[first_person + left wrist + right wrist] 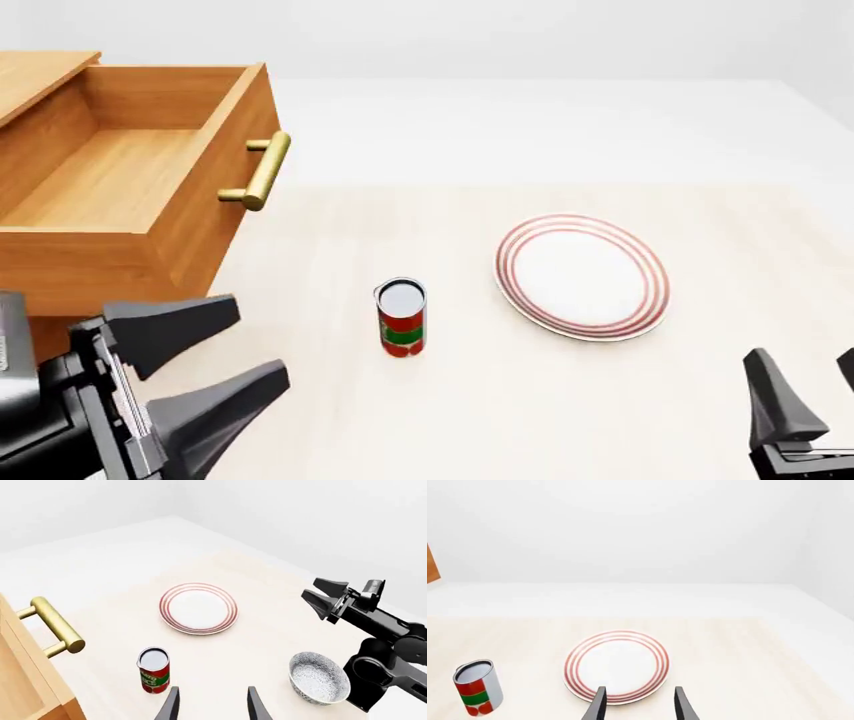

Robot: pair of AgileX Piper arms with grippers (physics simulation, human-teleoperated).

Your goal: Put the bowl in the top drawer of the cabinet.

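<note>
Both arms free, nothing grasped yet. Our left end effector is spread wide and empty, low beside the cabinet. Our right end effector also has its fingers apart with nothing between them, hovering over the worktop with the red-ringed plate just ahead of its tips.

The bowl shows only in the left wrist view: upright on the worktop, close under the right arm, back behind its fingertips rather than in front. In the front view it is out of frame. The top drawer is pulled out, inside bare, brass handle facing the open worktop, just ahead of the left end effector. A tin can stands between the two end effectors, near the plate.

We judge the step as reaching for the bowl, task barely started. To do it well:
- right arm is closest; pull back and tilt down so the bowl comes into its wrist view
- pinch the rim, one finger inside and one outside, since the bowl looks too wide to span
- lift clear before travelling, pass above the can
- lower inside the drawer walls, not onto the front edge
</note>
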